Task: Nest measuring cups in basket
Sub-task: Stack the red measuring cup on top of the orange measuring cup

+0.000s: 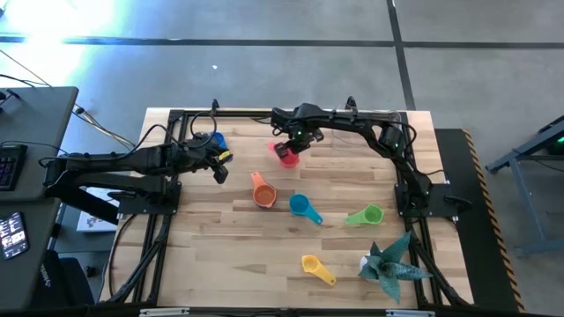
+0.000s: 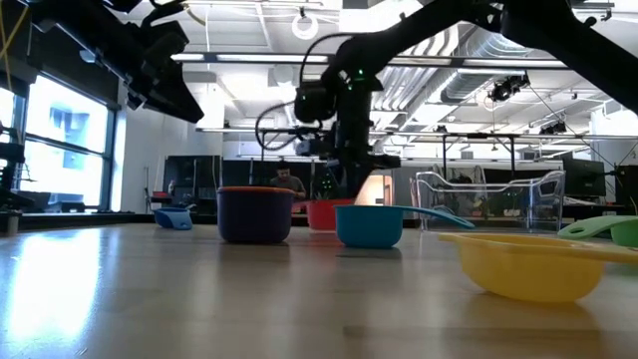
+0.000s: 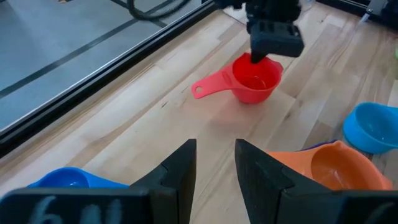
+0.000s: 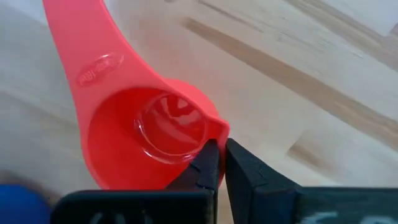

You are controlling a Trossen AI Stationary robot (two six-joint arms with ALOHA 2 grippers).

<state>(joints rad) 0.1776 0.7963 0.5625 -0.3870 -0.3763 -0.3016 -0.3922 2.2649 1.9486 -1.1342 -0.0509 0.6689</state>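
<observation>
My right gripper is shut on the red cup at the table's far middle. My left gripper hovers open and empty above the table, between the blue cup and the orange cup. The orange cup sits inside a purple cup. The teal cup, green cup and yellow cup stand apart on the tabletop. The clear basket stands to the right of the red cup in the low view. My right gripper pinches the red cup's wall at the rim, on the side roughly opposite the handle. One finger is inside the cup and the other outside. The fingers come from above, pointing down. The cup is upright, and I cannot tell whether it is off the table.
A teal spiky paper plant stands near the front right corner. A black metal frame runs round the table's edges. Bare wood lies at the front left.
</observation>
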